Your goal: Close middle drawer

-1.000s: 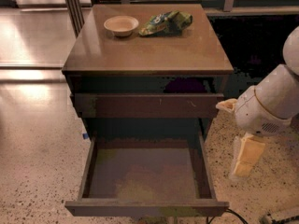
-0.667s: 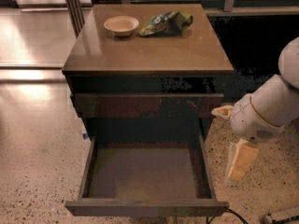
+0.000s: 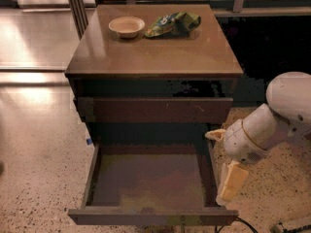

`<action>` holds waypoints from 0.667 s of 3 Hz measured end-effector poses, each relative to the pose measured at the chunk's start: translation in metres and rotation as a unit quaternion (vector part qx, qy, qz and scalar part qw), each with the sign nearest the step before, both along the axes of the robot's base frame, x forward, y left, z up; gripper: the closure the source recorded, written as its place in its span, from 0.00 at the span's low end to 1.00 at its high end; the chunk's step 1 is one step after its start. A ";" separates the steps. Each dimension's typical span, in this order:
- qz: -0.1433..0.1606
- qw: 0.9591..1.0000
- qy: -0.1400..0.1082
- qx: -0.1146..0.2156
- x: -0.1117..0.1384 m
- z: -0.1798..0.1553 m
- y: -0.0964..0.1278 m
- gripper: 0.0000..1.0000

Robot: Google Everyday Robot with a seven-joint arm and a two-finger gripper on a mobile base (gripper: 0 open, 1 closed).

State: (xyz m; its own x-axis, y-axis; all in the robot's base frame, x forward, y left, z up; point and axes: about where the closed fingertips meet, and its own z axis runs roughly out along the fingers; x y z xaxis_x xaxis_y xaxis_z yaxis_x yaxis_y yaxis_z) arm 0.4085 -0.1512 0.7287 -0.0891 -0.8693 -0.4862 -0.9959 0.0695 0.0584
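The middle drawer (image 3: 150, 178) is pulled far out of the dark wooden cabinet; its grey-brown floor is bare and its plain front (image 3: 153, 216) is nearest the camera. My gripper (image 3: 224, 160) is just outside the drawer's right side wall, on the end of the white arm (image 3: 272, 120). Its pale yellow fingers (image 3: 232, 181) are spread apart and hold nothing; the upper finger is near the wall's back end, the lower one hangs beside the wall near the front corner. Whether either touches the wall I cannot tell.
The taller drawer front (image 3: 155, 109) above sticks out slightly. On the cabinet top (image 3: 155, 52) are a small pale bowl (image 3: 126, 26) and a green snack bag (image 3: 172, 23). Speckled floor lies left and right; a dark cable (image 3: 235, 223) shows at the bottom right.
My arm and gripper have moved left, closer to the drawer's right side wall. The drawer has not moved.
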 end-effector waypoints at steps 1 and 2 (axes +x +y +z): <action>0.019 0.999 0.042 0.000 -0.021 -0.062 0.010 0.00; 0.019 0.999 0.042 0.000 -0.021 -0.062 0.010 0.00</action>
